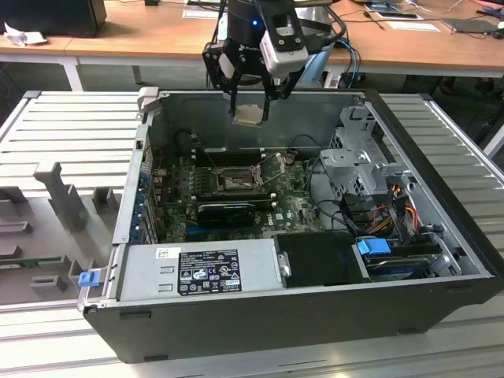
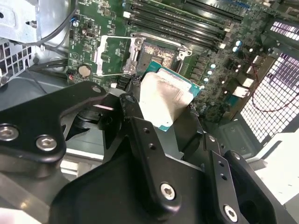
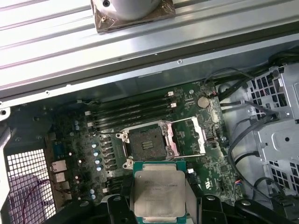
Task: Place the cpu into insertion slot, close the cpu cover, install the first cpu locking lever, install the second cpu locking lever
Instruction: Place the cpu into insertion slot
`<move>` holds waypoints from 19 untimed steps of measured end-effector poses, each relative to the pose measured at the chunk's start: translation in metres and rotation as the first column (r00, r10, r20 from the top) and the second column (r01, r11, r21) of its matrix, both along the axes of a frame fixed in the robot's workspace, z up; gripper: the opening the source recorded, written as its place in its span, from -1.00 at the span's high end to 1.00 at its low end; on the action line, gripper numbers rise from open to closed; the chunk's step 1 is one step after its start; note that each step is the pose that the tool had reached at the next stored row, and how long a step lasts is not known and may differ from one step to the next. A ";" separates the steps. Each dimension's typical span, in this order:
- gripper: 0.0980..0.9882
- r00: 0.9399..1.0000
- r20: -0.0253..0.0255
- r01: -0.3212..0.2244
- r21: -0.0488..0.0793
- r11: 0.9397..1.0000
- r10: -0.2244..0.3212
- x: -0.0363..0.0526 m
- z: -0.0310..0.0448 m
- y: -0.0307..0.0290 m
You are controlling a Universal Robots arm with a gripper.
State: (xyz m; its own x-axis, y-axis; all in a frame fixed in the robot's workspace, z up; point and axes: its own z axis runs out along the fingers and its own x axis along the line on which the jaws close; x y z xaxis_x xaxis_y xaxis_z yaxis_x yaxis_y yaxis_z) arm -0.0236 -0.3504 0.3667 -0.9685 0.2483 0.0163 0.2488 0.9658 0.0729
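My gripper (image 1: pixel 250 113) is shut on the cpu (image 1: pixel 249 116), a flat square chip with a pale face, held by its edges above the back of the open computer case. Both wrist views show the cpu (image 3: pixel 158 192) (image 2: pixel 164 97) between the black fingers (image 3: pixel 115 206), well above the motherboard. The insertion slot (image 3: pixel 147 144) (image 2: pixel 158 52) (image 1: pixel 235 181) lies bare below, a dark square socket with a metal rim. Its cpu cover (image 3: pixel 189 135) (image 2: pixel 114 55), a silvery frame, is swung open beside the socket. A thin locking lever (image 3: pixel 192 155) sticks out along the cover's edge.
Long black memory slots (image 3: pixel 131 112) run behind the socket and a long black card (image 1: pixel 227 209) lies in front of it. A grey power supply (image 1: pixel 201 272) fills the case front. A drive cage (image 1: pixel 358 161) and cables (image 1: pixel 394 213) crowd the exterior view's right.
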 end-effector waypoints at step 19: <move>0.03 0.987 0.000 0.161 0.000 0.987 -0.161 0.0000 -0.0003 0.0000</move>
